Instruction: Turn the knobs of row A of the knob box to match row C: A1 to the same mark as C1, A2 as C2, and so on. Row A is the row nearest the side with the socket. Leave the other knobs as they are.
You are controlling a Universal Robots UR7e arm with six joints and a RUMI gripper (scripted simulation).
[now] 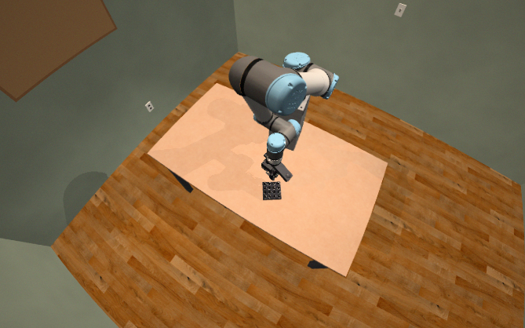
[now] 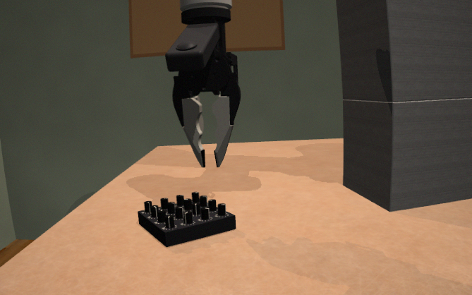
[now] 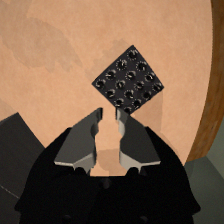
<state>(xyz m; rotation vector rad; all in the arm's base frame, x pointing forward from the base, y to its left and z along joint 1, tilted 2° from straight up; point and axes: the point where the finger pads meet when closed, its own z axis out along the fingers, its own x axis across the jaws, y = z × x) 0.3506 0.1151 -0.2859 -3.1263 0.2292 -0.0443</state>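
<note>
1. A black, square knob box [image 1: 271,191] [image 2: 200,232] [image 3: 125,80] is shown lying flat on a pale orange-tan table [image 1: 317,212] [image 2: 303,234] [image 3: 50,90]. In the top view it is placed just beyond the gripper, near the long table edge.
2. Sixteen short black knobs [image 1: 269,191] [image 2: 221,209] [image 3: 132,54] are set upright on the box in four rows of four. White pointer lines and small scale marks are seen on them, but the settings are too small to be read reliably, and which row is A cannot be told.
3. The gripper [image 1: 272,178] [image 2: 210,166] [image 3: 109,108] is pointed downward and held above the table, apart from the box. Its two tapered fingers are drawn nearly together, with a narrow gap left at the tips and nothing gripped.
4. In the wrist view, the box is seen turned like a diamond, its lowest corner partly covered by the right-hand fingertip in the picture.
5. The gripper is carried by a gray, white and light-blue arm [image 1: 256,81], mounted on a dark gray pedestal [image 1: 300,130] [image 2: 427,154] [image 3: 20,150].
</note>
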